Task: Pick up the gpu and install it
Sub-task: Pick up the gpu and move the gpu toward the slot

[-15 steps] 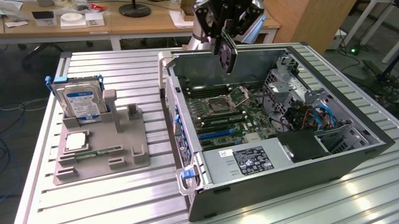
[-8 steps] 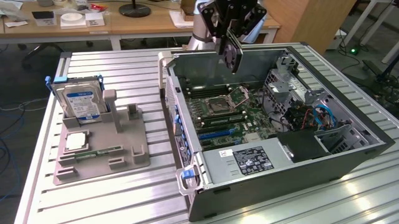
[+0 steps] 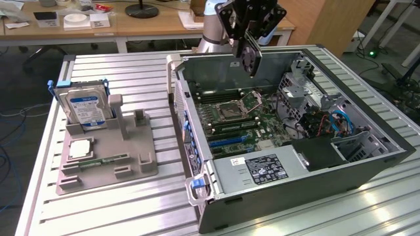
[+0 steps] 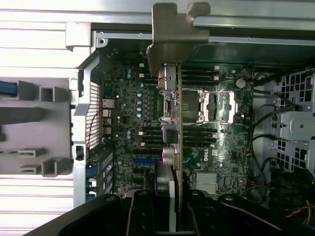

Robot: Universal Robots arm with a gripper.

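Open computer case (image 3: 367, 167) lies on the slatted worktop (image 3: 98, 216), with the power supply (image 3: 259, 167) toward the near edge and the motherboard (image 3: 229, 115) behind it. Gray holder (image 3: 108, 157) with hard drive (image 3: 84, 109) sits by the worktop's edge at the exterior view's left. Toward the far edge, tool (image 3: 250, 46) is partly closed, clamped on the gpu (image 3: 251, 61). Card hangs edge-down above the case, apart from the motherboard. Judged light, stiff, fragile; pinch the board's upper edge, avoiding cooler, contacts, bracket (image 4: 174, 39).
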